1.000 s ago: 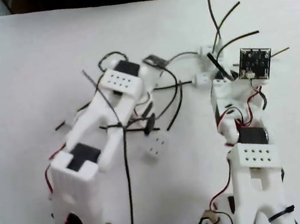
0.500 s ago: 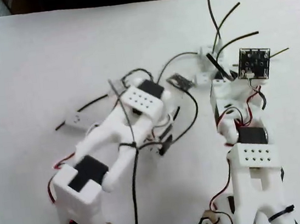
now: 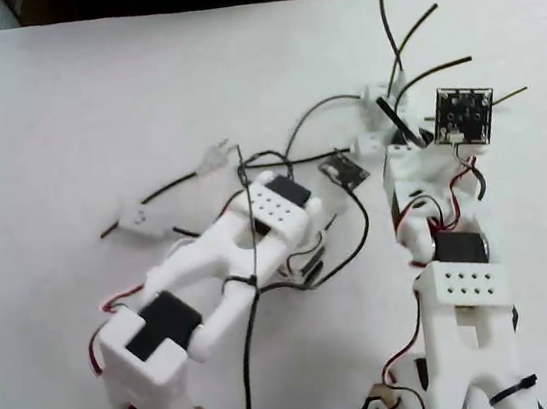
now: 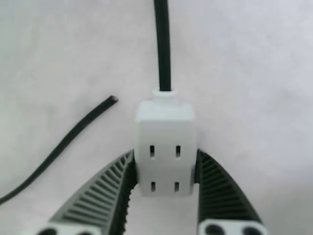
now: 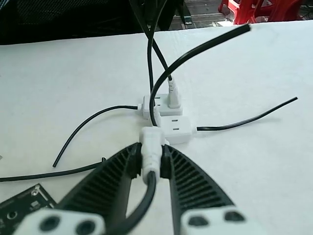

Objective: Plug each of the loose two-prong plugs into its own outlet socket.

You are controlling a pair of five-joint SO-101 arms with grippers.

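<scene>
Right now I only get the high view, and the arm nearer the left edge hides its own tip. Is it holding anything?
Observer: Yes. The left arm's jaws are closed on a white outlet block, one jaw at each side.
Operator: Anything plugged into it?
Observer: No. Its four slots are bare; only its own black cord leaves the end away from the jaws.
Operator: And the other arm?
Observer: The right arm's jaws grip a white plug beside the near block; the far block behind already carries a second plug.
</scene>
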